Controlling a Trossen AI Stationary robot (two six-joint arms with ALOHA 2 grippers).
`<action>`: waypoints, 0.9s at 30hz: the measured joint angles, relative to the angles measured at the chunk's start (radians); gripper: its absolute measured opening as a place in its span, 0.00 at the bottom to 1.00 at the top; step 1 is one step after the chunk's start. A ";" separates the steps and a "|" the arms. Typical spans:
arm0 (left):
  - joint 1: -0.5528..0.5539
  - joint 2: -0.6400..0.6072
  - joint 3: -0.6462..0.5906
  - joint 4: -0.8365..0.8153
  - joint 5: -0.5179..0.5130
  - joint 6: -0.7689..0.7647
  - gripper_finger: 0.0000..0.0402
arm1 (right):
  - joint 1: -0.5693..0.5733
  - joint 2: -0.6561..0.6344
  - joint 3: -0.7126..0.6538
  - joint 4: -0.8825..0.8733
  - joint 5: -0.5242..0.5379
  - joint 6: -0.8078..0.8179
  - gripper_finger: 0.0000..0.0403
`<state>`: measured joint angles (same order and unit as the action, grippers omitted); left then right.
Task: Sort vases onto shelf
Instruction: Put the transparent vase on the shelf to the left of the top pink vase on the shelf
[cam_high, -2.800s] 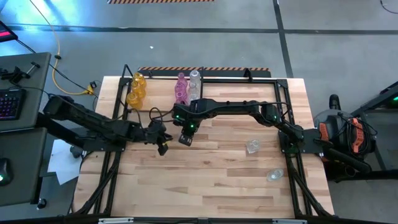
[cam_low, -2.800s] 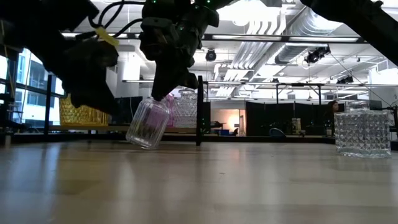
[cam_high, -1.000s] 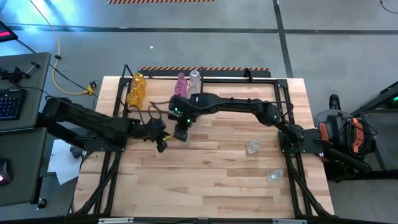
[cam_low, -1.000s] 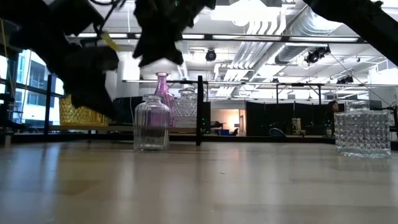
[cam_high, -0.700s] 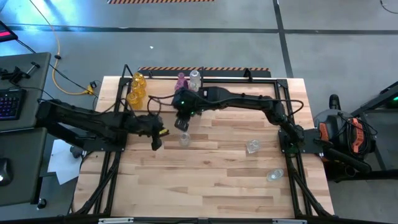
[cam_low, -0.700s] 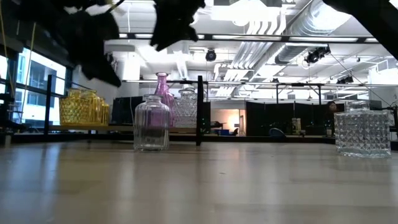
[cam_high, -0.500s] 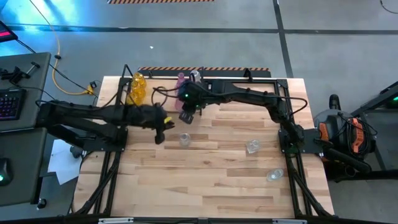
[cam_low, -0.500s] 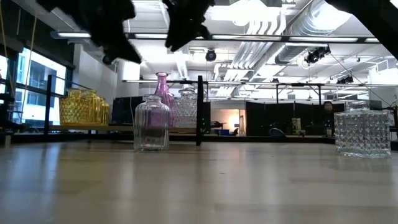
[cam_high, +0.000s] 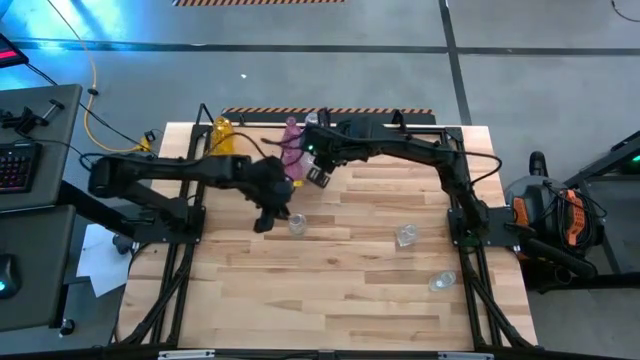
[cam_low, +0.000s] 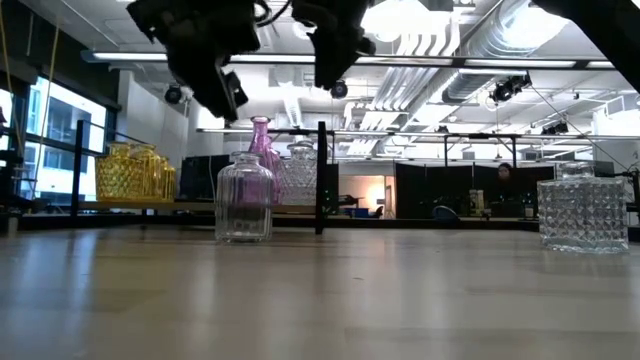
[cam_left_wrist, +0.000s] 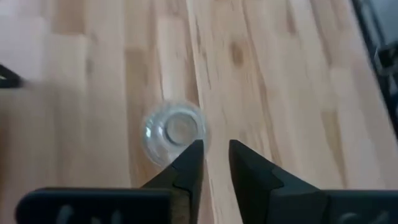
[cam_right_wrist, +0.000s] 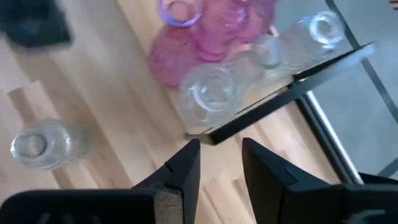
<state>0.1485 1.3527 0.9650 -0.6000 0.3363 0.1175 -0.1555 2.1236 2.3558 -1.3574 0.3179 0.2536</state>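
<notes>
Both arms have swung toward the shelf since a moment ago: the right gripper has let go of the ribbed clear vase and drawn back to the shelf's front edge, while the left gripper has come across to hover just beside that vase. It stands upright on the pale butcher-block worktop, touching nothing.

From the left wrist, its round glass mouth shows straight below, with two dark fingers parted by a narrow gap and holding nothing. The right gripper has a slightly wider gap between its jaws, also empty; beyond it sit pink vases and clear vases behind a black rod of the shelf frame.

At table height, the ribbed vase is cylindrical with a short neck. Faceted amber vases stand to the shelf's left, a tall pink neck and cut clear glass beside the black upright divider. A diamond-cut clear vase stands well apart.

From above, that one and another clear vase sit near the worktop's right edge, with bare wood open across the front and middle.
</notes>
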 joint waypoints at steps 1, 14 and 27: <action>-0.003 0.014 0.005 -0.016 0.001 0.016 0.19 | -0.005 -0.004 0.000 -0.007 0.004 0.001 0.24; -0.015 0.040 0.047 -0.038 -0.016 0.095 0.59 | -0.046 -0.026 0.001 -0.030 0.057 0.003 0.24; -0.080 0.109 0.055 -0.025 -0.139 0.116 0.60 | -0.168 -0.044 0.000 -0.006 0.040 0.040 0.24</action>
<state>0.0683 1.4620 1.0201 -0.6247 0.1970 0.2331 -0.3231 2.0792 2.3558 -1.3636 0.3582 0.2936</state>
